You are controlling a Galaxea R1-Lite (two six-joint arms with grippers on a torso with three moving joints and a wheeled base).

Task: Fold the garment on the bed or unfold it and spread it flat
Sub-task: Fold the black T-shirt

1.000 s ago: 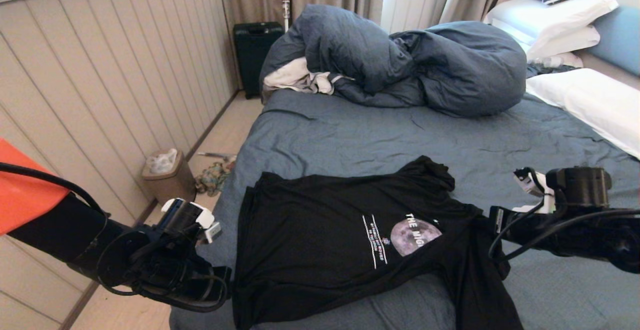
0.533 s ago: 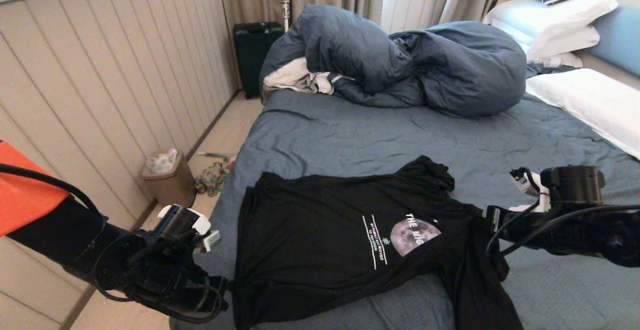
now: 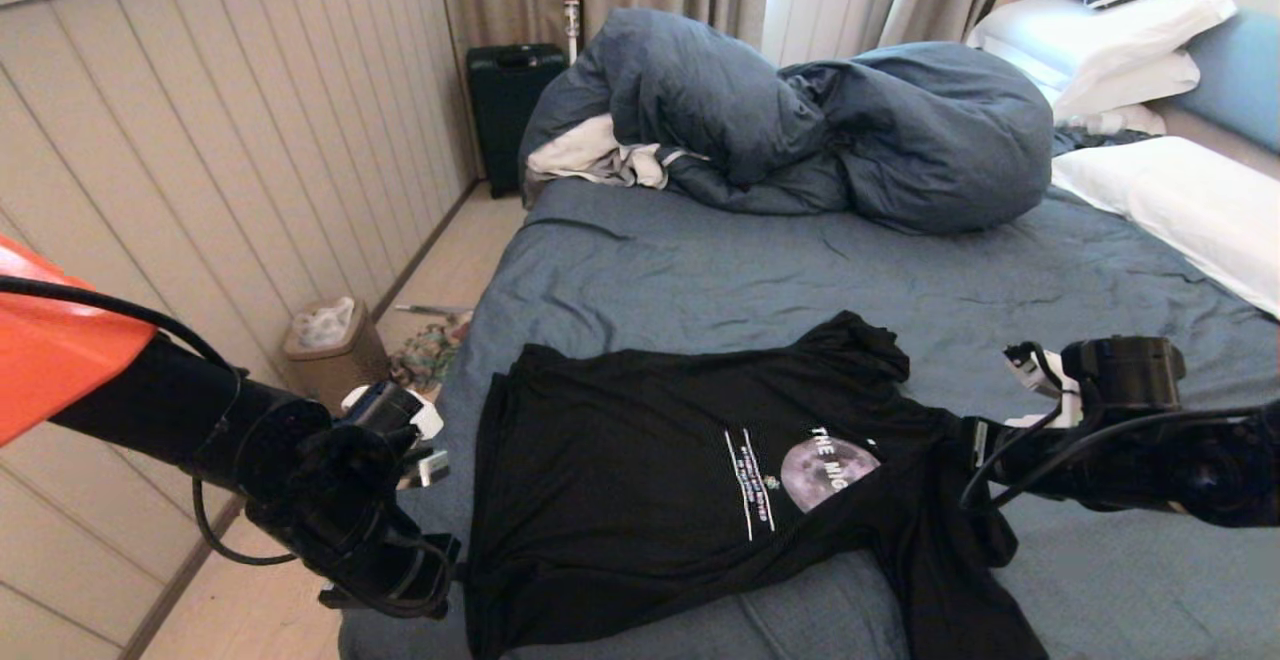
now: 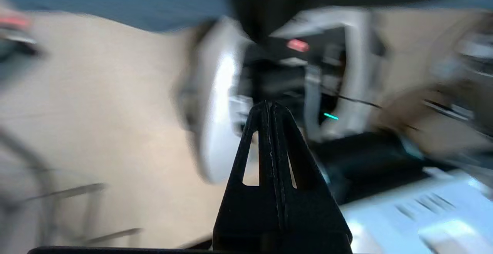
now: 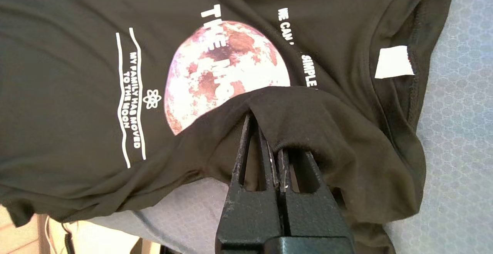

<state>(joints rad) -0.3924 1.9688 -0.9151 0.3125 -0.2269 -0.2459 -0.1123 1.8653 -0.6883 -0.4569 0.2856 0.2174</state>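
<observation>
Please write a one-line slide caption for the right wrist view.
Right gripper shut on a fold of the black T-shirt, lifted across its moon print, above the blue sheet.

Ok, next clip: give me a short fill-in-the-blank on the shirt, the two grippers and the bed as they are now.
1. The right gripper is shut on a fold of the black ____.
2. The round print on the garment shows a ____.
3. The left gripper is shut and holds ____.
4. Far up the bed, the slate-blue ____ lies bunched in a heap.

Missing words: T-shirt; moon; nothing; duvet
</observation>
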